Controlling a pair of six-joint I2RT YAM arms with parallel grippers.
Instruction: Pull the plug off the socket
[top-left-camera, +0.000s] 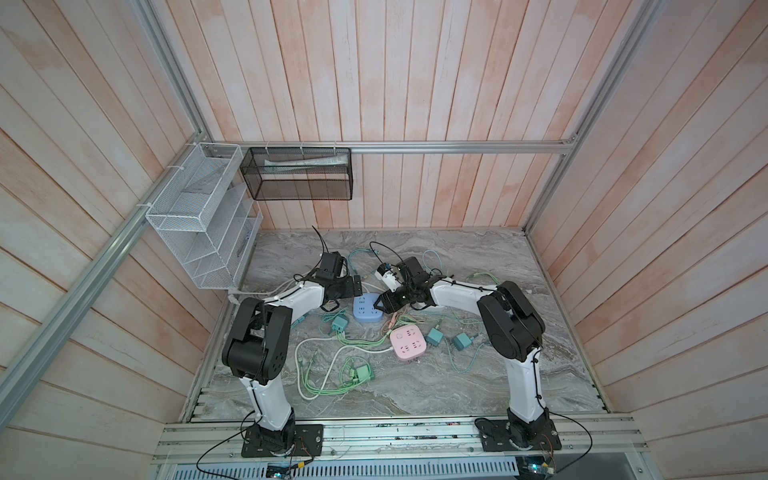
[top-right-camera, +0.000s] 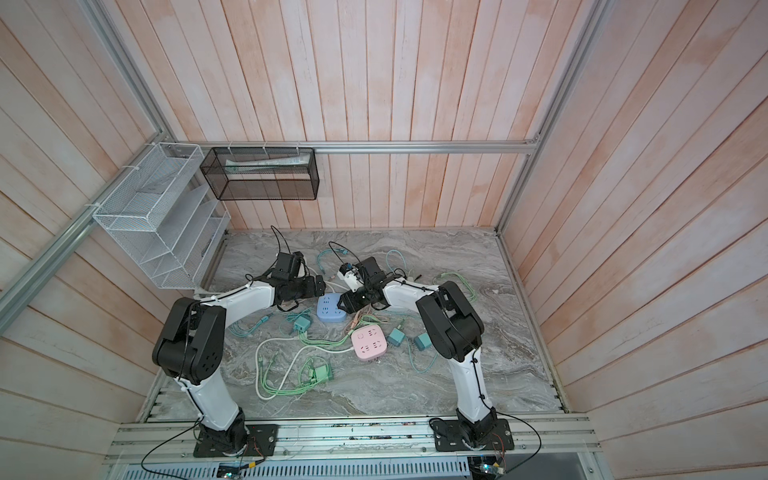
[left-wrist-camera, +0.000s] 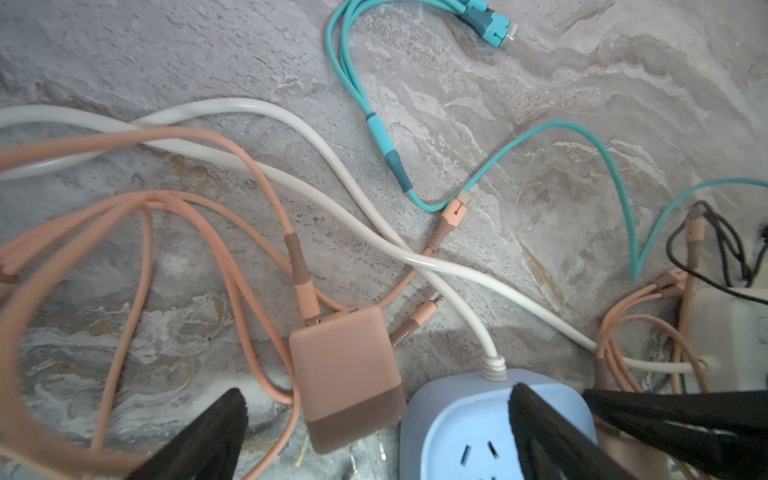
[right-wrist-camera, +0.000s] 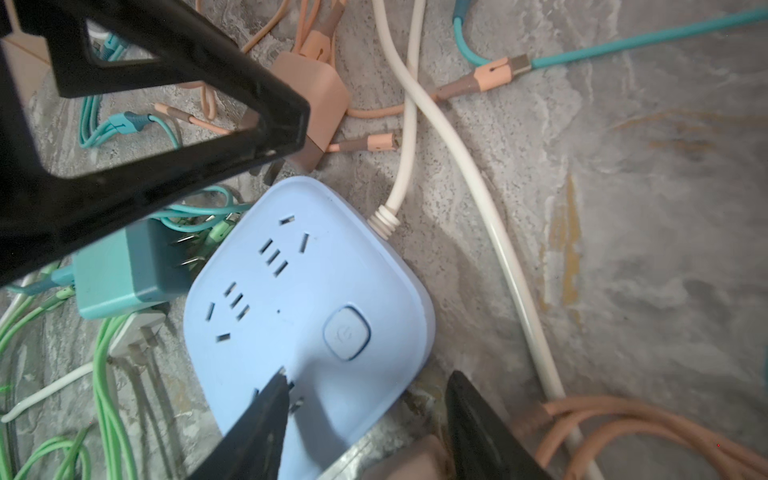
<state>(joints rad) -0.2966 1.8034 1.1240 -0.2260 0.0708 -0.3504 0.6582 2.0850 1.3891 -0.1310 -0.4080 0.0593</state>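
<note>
The blue socket (top-left-camera: 368, 307) (top-right-camera: 330, 308) lies flat on the marble table, all its outlets bare in the right wrist view (right-wrist-camera: 311, 299). A salmon plug (left-wrist-camera: 345, 374) (right-wrist-camera: 316, 95) lies on its side just beside the socket's corner (left-wrist-camera: 478, 432), its prongs bare. My left gripper (left-wrist-camera: 376, 395) (top-left-camera: 353, 289) hangs open wide over the plug, and neither finger touches it. My right gripper (right-wrist-camera: 370, 378) (top-left-camera: 380, 303) straddles the opposite corner of the socket. One finger is over the top face, the other stands clear of the edge.
A teal plug (right-wrist-camera: 124, 270) lies against the socket's side. A pink socket (top-left-camera: 408, 341), more teal plugs (top-left-camera: 434, 336), a green plug (top-left-camera: 361, 371) and loose cables litter the table. A white wire rack (top-left-camera: 199, 216) and black mesh basket (top-left-camera: 297, 174) hang at the back left.
</note>
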